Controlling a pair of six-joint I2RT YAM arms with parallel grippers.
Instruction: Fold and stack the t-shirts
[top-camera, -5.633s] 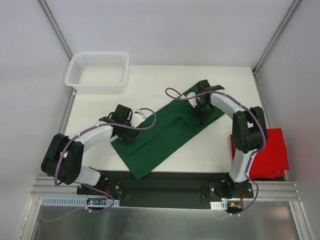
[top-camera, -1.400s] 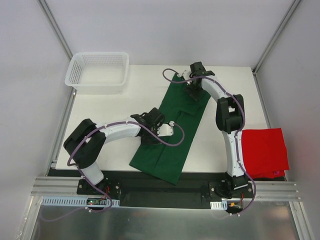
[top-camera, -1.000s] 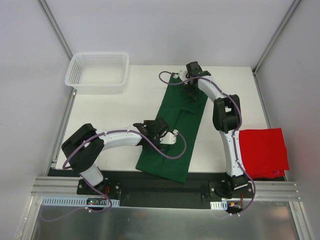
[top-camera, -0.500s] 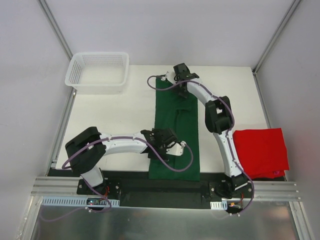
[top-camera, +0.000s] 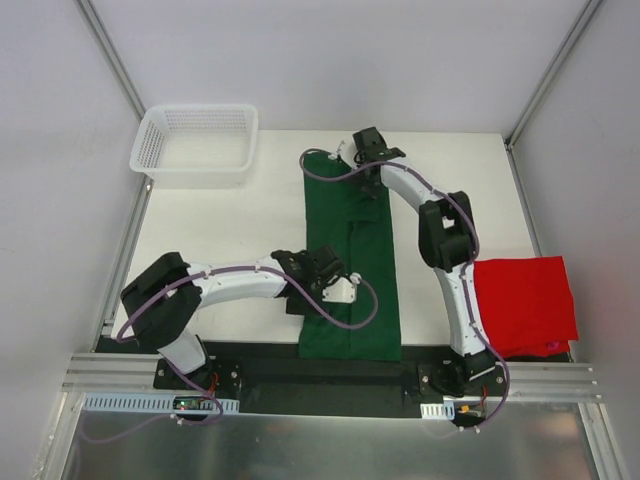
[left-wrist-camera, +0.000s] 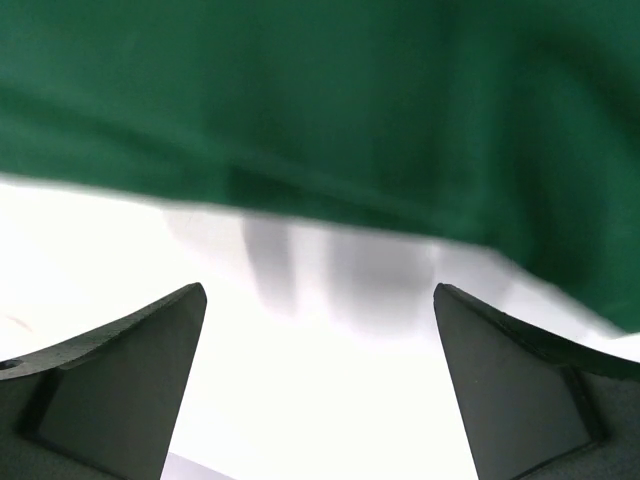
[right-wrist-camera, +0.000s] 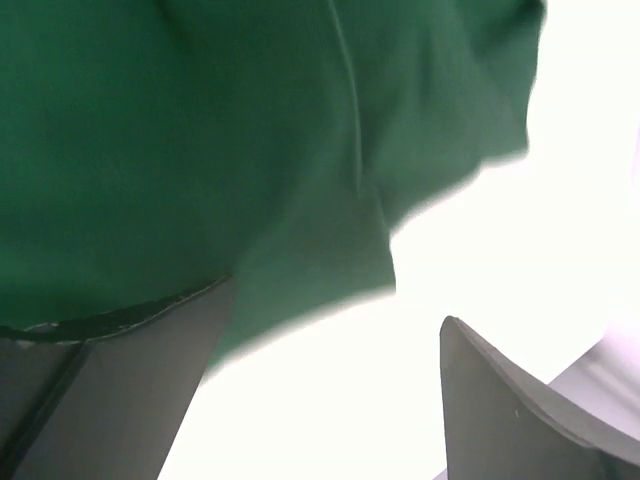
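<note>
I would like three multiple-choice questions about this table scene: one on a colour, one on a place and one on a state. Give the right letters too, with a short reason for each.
1. What colour is the mesh basket?
A. white
B. blue
C. black

2. Where does the red t-shirt lie?
A. inside the basket
B. on top of the green t-shirt
C. at the right edge of the table, apart from the green t-shirt

3. How does the left tool stand?
A. shut on the red t-shirt
B. open, with nothing between its fingers
C. shut on the basket rim

Answers:
1 A, since the top view shows white plastic mesh.
2 C, since bare table separates the red cloth from the green strip.
3 B, since the left wrist view shows both fingers wide apart, with only table between them.
</note>
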